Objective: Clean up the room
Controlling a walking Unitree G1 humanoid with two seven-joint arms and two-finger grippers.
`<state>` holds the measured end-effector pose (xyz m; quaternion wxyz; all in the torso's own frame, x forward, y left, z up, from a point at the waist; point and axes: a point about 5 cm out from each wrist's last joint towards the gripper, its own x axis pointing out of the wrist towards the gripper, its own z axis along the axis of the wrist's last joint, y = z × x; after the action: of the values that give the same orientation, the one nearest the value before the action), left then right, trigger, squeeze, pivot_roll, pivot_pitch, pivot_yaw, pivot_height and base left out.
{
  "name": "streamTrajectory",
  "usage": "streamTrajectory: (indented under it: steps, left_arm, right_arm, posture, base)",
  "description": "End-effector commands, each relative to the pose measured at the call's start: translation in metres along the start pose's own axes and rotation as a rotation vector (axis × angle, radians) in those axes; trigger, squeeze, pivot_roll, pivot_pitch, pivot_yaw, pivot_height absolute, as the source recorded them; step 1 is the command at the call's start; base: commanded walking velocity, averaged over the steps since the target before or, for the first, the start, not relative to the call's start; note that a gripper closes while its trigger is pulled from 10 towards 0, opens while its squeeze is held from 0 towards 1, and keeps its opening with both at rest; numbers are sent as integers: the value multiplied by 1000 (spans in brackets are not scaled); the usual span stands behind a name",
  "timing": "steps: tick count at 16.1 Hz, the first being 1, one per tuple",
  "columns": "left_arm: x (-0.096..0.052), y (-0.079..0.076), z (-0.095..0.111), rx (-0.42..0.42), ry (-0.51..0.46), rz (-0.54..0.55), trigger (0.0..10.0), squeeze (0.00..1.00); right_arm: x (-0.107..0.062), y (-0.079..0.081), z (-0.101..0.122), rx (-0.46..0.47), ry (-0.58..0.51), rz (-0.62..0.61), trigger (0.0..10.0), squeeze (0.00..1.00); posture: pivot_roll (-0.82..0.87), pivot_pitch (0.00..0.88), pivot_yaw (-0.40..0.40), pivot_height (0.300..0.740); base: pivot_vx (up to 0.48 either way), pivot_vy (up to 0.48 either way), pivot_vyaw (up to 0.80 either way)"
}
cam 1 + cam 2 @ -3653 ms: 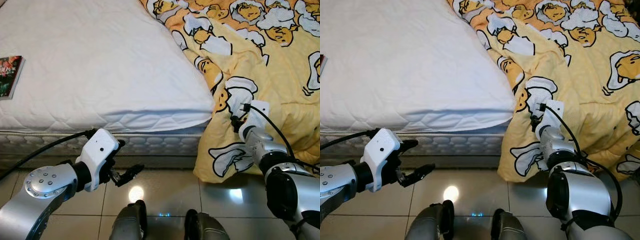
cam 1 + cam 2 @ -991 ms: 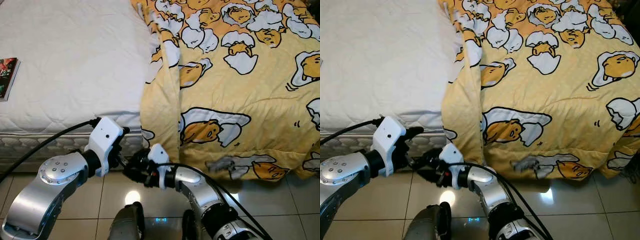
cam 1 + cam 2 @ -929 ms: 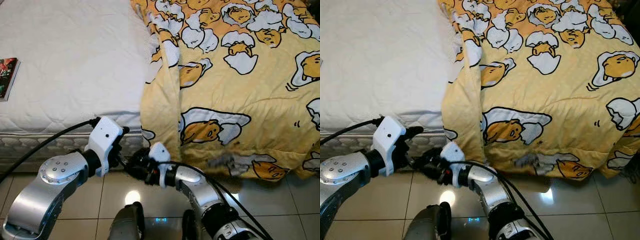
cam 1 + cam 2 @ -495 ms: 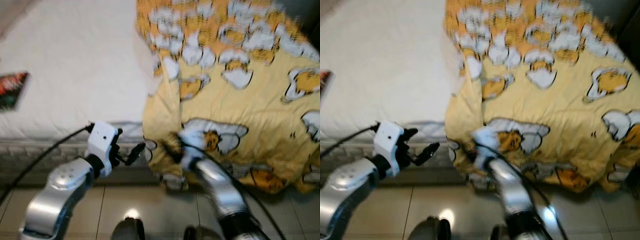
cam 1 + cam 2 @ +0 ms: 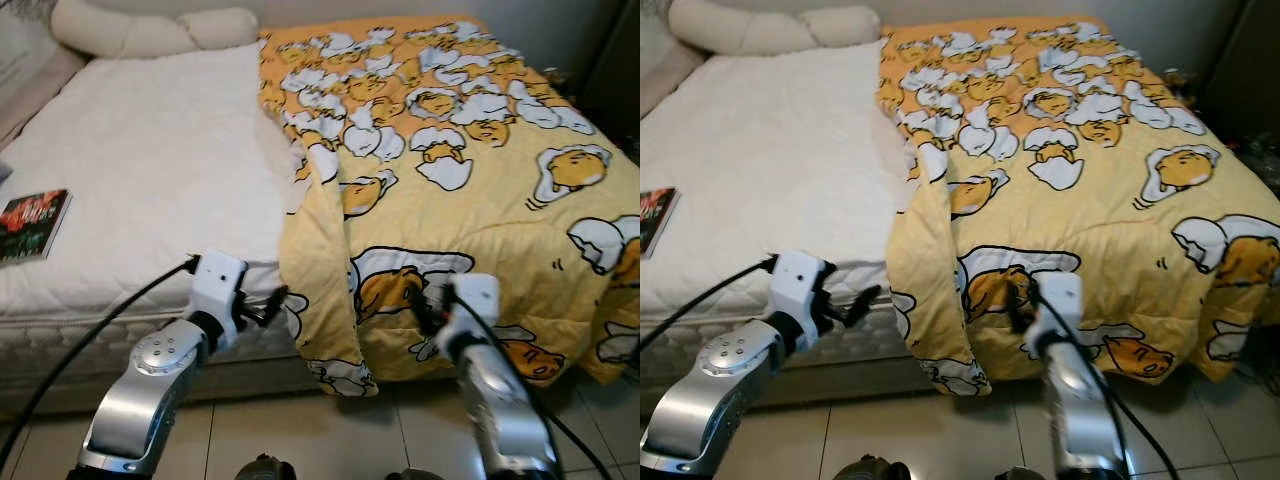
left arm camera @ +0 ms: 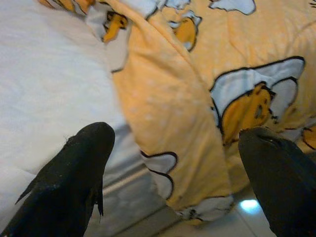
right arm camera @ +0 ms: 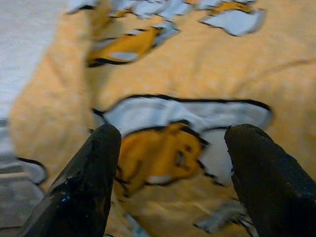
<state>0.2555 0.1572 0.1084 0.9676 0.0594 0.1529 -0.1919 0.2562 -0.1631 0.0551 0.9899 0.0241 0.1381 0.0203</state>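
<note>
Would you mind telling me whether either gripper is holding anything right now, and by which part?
Nothing is held. The left gripper and the right gripper are both open, facing the yellow egg-print quilt without gripping it.

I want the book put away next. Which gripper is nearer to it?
Left. The left gripper hovers at the mattress edge, some way from the book; the right gripper faces the yellow blanket, farther off.

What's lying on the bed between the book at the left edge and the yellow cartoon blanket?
Nothing: in the left eye view only bare white quilted mattress stretches between the dark-covered book and the yellow cartoon-print blanket.
</note>
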Motion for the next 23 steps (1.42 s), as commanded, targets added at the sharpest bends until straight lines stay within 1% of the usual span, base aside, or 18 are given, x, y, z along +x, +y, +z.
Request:
streamTrajectory:
  steps: [1, 2, 3, 4, 5, 8, 11, 14, 15, 18, 20, 23]
  left_arm:
    - [1, 5, -1, -4, -1, 46, 10000, 0]
    - [1, 5, -2, -10, -2, 49, 10000, 0]
    - [2, 4, -2, -14, -3, 46, 10000, 0]
    - [4, 2, -3, -10, -6, 46, 10000, 0]
    - [5, 1, -4, -10, -7, 47, 10000, 0]
    - [7, 0, -4, -10, -16, 52, 10000, 0]
    - [9, 3, -3, -9, -28, 68, 10000, 0]
    - [5, 4, -2, -19, -52, 72, 10000, 0]
    - [3, 4, -3, -15, -68, 83, 10000, 0]
    - [-2, 3, -4, -46, -86, 91, 10000, 0]
    - [-2, 5, -10, -46, -72, 113, 10000, 0]
    - [-5, 5, -7, -78, -101, 139, 10000, 0]
  right_arm:
    - [-3, -4, 5, 28, -13, -37, 10000, 0]
    - [-4, -5, 5, 37, -11, -44, 10000, 0]
    - [-6, -7, 5, 78, -5, -58, 10000, 0]
    - [-8, -8, 4, 91, 2, -67, 10000, 0]
    - [-9, -8, 4, 89, 4, -68, 10000, 0]
    - [-12, -7, 4, 92, 10, -71, 10000, 0]
    - [-13, -3, 7, 80, 14, -54, 10000, 0]
    - [-12, -1, 10, 33, 4, -51, 10000, 0]
    - [-12, 1, 11, 36, 0, -38, 10000, 0]
    - [-15, 1, 12, 52, -2, -8, 10000, 0]
    - [-15, 2, 15, 38, -16, 8, 10000, 0]
    - [-15, 2, 19, 31, -23, 31, 10000, 0]
  posture:
    - [-71, 0, 93, 740]
    - [-71, 0, 93, 740]
    - [-74, 0, 91, 740]
    - [-81, 0, 88, 740]
    - [-82, 0, 87, 740]
    - [-91, 0, 85, 740]
    - [-91, 0, 79, 740]
    - [-84, 0, 68, 740]
    - [-76, 0, 61, 740]
    - [-71, 0, 48, 740]
    - [-73, 0, 36, 740]
    - [-62, 0, 16, 740]
  base:
    - [0, 0, 0]
    - [0, 0, 0]
    - [0, 281, 0]
    - [0, 364, -725]
    - [0, 364, -800]
    - [0, 356, 0]
    - [0, 316, 0]
    - [0, 0, 0]
    - [0, 0, 0]
    - [0, 0, 0]
    - [0, 0, 0]
    - [0, 0, 0]
